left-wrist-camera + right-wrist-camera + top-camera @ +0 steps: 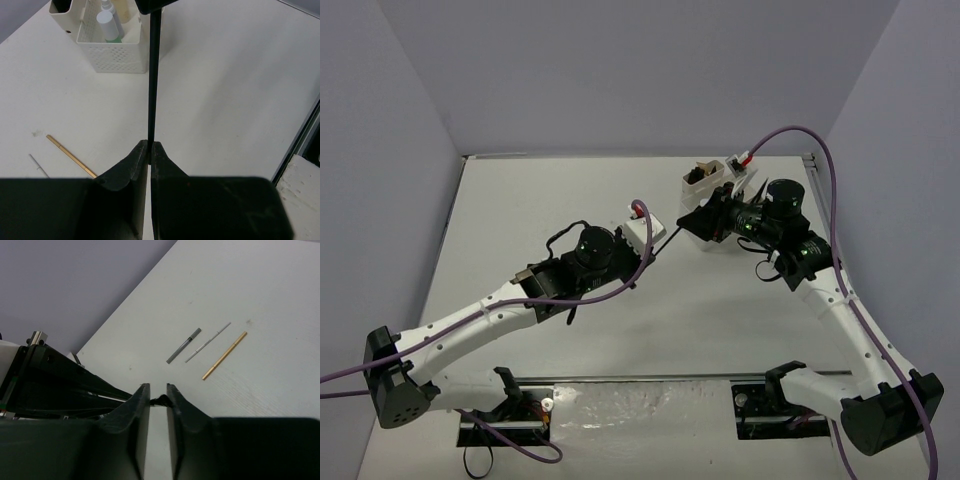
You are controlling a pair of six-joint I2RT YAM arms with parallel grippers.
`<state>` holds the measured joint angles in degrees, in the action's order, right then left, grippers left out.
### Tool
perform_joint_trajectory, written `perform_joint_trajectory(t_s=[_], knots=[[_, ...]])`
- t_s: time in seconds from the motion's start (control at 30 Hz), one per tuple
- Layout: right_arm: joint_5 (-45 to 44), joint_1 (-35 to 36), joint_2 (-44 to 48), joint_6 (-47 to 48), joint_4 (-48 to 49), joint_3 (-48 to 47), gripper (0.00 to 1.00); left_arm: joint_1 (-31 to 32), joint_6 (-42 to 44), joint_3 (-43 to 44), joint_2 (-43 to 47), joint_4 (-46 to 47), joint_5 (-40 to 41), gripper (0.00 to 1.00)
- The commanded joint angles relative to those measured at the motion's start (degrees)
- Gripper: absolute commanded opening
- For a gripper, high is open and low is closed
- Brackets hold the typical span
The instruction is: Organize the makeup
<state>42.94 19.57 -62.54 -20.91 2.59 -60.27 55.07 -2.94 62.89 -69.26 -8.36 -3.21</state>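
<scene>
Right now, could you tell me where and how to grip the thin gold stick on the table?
Grip the thin gold stick at its middle, from straight above, pinching across its width: it lies flat on the white table, with a thin silver rod close beside it, so open narrowly.

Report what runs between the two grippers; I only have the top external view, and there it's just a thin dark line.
Observer: The left wrist view shows the left gripper shut on a thin black pencil.
Operator: Give me the right gripper.
Observer: Its own camera shows the right gripper with jaws close on either side of the pencil's far end; whether they pinch it I cannot tell.
Operator: List what lies loose.
Observer: Three lie side by side: a dark grey stick, a silver stick and a tan stick.
</scene>
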Motion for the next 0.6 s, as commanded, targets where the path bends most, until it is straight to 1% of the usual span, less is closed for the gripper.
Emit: perform_joint_trajectory(t_s=[0.0,0.03,0.07,0.1,0.13,0.2,0.27,0.3,0.43,0.47,0.5,0.57], knots=[[0.9,0.3,0.2,0.6,4.7,-1.9,0.06,0.3,1.0,3.9,0.2,3.6,0.6,0.0],[0.7,0.3,0.3,0.8,4.7,-1.9,0.03,0.3,0.9,3.9,0.1,3.5,0.9,0.0],[0.1,0.3,0.4,1.1,4.5,-1.8,0.01,0.3,0.5,3.8,-0.1,3.4,1.7,0.03],[-0.7,0.3,0.5,1.3,4.4,-1.8,0.0,0.3,-0.1,3.6,-0.2,3.3,2.5,0.08],[-1.6,0.3,0.7,1.8,4.4,-1.8,0.0,0.3,-0.7,3.6,-0.2,3.2,2.7,0.23],[-3.4,0.1,0.8,2.4,3.6,-1.9,0.0,0.2,-1.4,3.4,-0.3,2.7,5.2,0.4],[-6.7,-0.1,0.7,3.8,2.6,-2.2,0.0,0.1,-1.9,3.4,-0.3,1.8,7.3,0.65],[-9.0,-0.4,0.7,4.6,2.0,-2.5,0.0,0.1,-2.3,3.5,-0.2,1.2,8.5,0.75],[-20.3,-0.9,0.7,7.2,-0.9,-4.3,0.0,-0.5,-3.9,3.4,0.4,-2.2,14.2,0.93],[-23.2,-1.1,0.7,7.8,-1.3,-4.6,0.0,-0.9,-4.5,3.5,0.6,-3.1,15.2,0.95],[-28.1,-1.5,0.5,8.9,-1.9,-5.3,0.0,-1.7,-5.0,3.5,1.0,-4.8,16.2,0.97],[-34.7,-2.5,0.0,10.9,-2.4,-6.2,0.0,-3.9,-7.2,3.5,1.7,-8.8,18.2,0.97]])
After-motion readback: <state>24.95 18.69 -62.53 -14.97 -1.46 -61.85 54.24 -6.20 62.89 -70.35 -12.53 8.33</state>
